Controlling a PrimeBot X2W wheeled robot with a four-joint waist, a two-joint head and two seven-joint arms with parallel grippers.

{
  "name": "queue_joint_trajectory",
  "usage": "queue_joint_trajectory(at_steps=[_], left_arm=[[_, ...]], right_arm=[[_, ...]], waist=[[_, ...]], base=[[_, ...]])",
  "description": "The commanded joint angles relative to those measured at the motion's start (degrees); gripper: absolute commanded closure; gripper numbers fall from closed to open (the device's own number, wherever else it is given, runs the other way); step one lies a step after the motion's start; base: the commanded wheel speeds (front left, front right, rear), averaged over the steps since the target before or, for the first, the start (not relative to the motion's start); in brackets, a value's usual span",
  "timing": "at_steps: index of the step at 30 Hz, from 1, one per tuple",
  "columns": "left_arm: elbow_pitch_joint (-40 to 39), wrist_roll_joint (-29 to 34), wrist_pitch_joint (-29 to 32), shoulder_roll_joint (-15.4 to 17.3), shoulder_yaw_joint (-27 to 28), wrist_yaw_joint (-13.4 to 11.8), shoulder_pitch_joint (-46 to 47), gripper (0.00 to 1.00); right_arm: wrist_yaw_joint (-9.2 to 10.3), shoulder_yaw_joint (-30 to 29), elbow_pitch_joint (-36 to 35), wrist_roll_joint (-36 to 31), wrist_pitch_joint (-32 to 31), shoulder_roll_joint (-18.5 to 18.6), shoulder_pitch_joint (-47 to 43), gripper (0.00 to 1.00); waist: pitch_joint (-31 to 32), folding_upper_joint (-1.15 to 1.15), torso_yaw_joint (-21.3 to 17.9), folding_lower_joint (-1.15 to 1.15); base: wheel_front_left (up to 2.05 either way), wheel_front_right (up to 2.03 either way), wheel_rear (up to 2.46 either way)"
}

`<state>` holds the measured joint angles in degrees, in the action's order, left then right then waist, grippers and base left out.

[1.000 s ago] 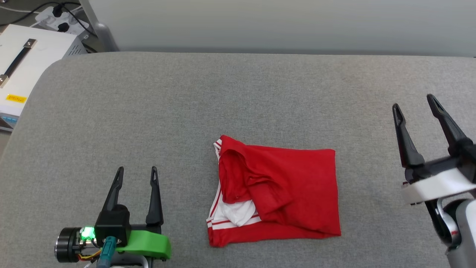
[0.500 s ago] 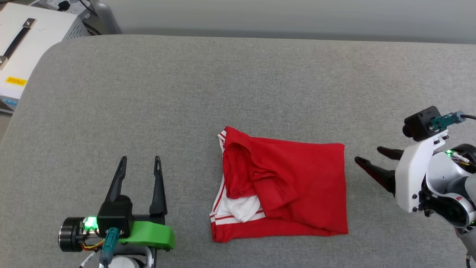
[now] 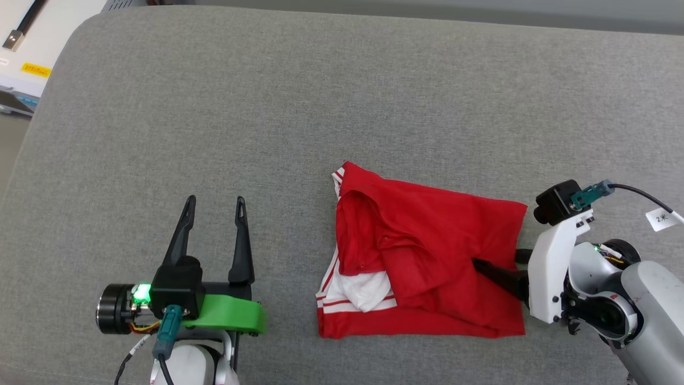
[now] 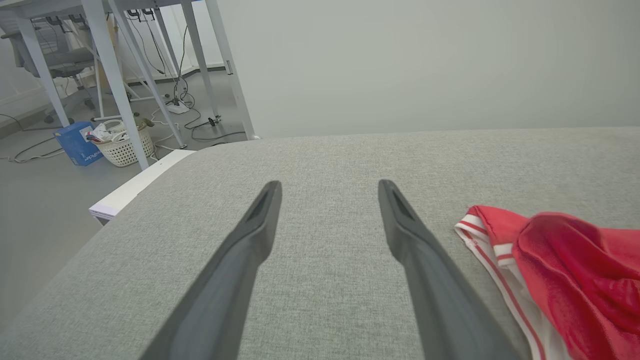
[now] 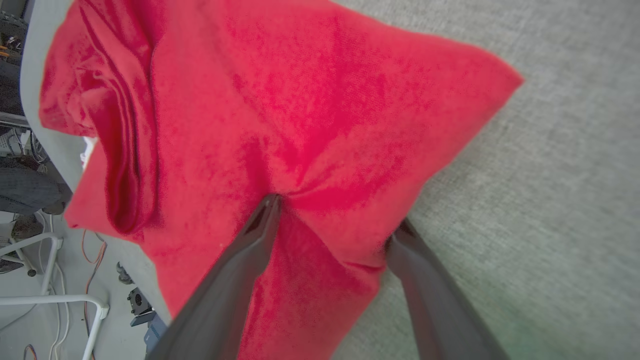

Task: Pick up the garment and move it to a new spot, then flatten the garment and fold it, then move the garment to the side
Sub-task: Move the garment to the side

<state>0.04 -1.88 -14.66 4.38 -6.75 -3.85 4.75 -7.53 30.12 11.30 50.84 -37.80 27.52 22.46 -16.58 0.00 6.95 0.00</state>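
Note:
The garment (image 3: pixel 427 251) lies folded into a rough rectangle on the grey padded table (image 3: pixel 267 107): red cloth, with a white sleeve and red-white striped trim at its left end; lettering and number are hidden. My right gripper (image 3: pixel 494 259) points left at its right edge and is open. One finger (image 3: pixel 497 275) lies on top of the red cloth, the other goes under it. In the right wrist view the gripper (image 5: pixel 335 215) straddles that edge of the garment (image 5: pixel 300 100). My left gripper (image 3: pixel 215 200) stands open and empty left of the garment (image 4: pixel 565 270), fingers (image 4: pixel 250 240) apart.
A white instrument case (image 3: pixel 26 48) sits beyond the table's far left corner. The left wrist view shows the table's rounded left edge, then floor with white desk legs (image 4: pixel 112 75), a basket (image 4: pixel 122 147), a blue box (image 4: pixel 75 147) and cables.
The head camera has tilted down. My right gripper turned from pointing up to pointing left and slid onto the garment's right edge. The left gripper kept its pose.

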Motion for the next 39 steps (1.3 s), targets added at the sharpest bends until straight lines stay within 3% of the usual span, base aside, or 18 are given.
queue_joint_trajectory(at_steps=[1,3,5,15,21,28,34,39], left_arm=[[0.0,0.4,-0.3,-0.3,-0.1,-0.4,1.0,0.00],[0.1,0.4,-0.3,-0.4,-0.2,-0.5,1.1,0.00],[0.3,0.3,-0.3,-0.5,-0.2,-0.5,1.1,0.00],[1.1,0.2,-0.3,0.1,0.8,-0.4,-1.1,0.00],[0.4,0.4,-0.3,0.1,1.0,-0.6,-2.6,0.00],[-0.9,0.7,-0.3,0.8,1.5,-0.6,-2.1,0.00],[-2.1,1.4,-0.3,1.9,1.6,-0.5,-0.5,0.00],[-3.1,1.8,-0.3,3.0,1.7,-0.3,1.3,0.00]], right_arm=[[0.04,2.2,1.7,-0.7,0.8,-0.7,-0.5,0.00],[0.04,4.2,2.4,-0.9,2.1,-0.7,-0.7,0.00],[0.04,5.3,2.6,-1.4,4.7,-0.2,-0.3,1.00],[0.04,8.5,-1.2,-5.7,16.4,4.8,6.1,1.00],[0.04,12.3,-6.9,-9.9,16.1,11.1,9.9,1.00],[0.04,11.5,-9.9,-9.4,14.9,16.3,12.7,1.00],[0.04,8.9,-7.9,-9.1,15.5,18.9,13.8,1.00],[0.04,6.5,-3.6,-9.4,16.3,21.1,15.3,1.00]], waist=[[-0.7,0.00,0.8,0.00],[-0.6,0.00,1.0,0.00],[-0.4,0.00,1.1,0.00],[3.6,0.00,-1.8,0.00],[4.8,0.00,-7.2,0.00],[2.5,0.00,-14.5,0.00],[-1.4,0.00,-18.6,0.00],[-5.2,0.00,-19.9,0.00]], base=[[0.00,0.00,0.00],[0.00,0.00,0.00],[0.00,0.00,0.00],[0.00,0.00,0.00],[0.00,0.00,0.00],[0.00,0.00,0.00],[0.00,0.00,0.00],[0.00,0.00,0.00]])
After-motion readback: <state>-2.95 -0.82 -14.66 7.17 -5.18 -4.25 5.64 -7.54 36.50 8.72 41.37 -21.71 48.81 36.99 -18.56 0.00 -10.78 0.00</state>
